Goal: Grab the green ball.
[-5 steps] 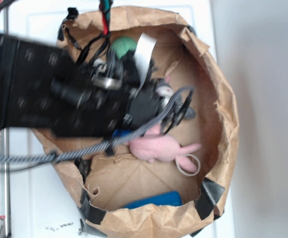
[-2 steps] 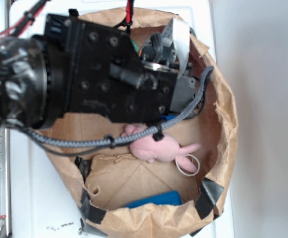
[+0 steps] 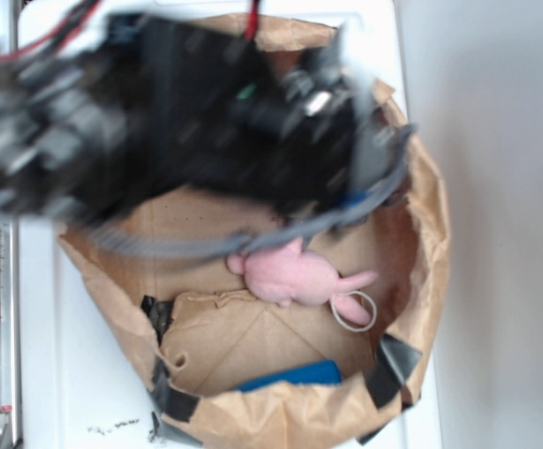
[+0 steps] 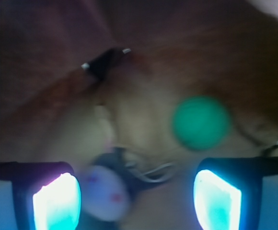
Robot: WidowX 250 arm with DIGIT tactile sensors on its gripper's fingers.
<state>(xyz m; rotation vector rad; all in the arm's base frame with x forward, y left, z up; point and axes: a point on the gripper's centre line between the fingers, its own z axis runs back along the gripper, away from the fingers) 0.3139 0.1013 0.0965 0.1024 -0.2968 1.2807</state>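
End effector (image 4: pixel 136 199) repositioned over paper bag (image 3: pixel 421 234), fingers spread, empty.
Arm has swung up-frame, now motion-blurred; green ball (image 4: pixel 200 122) lies ahead, right of centre between fingers, ungrasped.

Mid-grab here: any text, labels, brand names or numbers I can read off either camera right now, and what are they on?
No readable text in either view.
Robot arm: motion-blurred, no lettering can be made out.
Paper bag: plain brown, no print.
Dark marks on the white surface near the bag: too small to read, may not be writing.
Wrist view: blurred; green ball and gripper show no markings.
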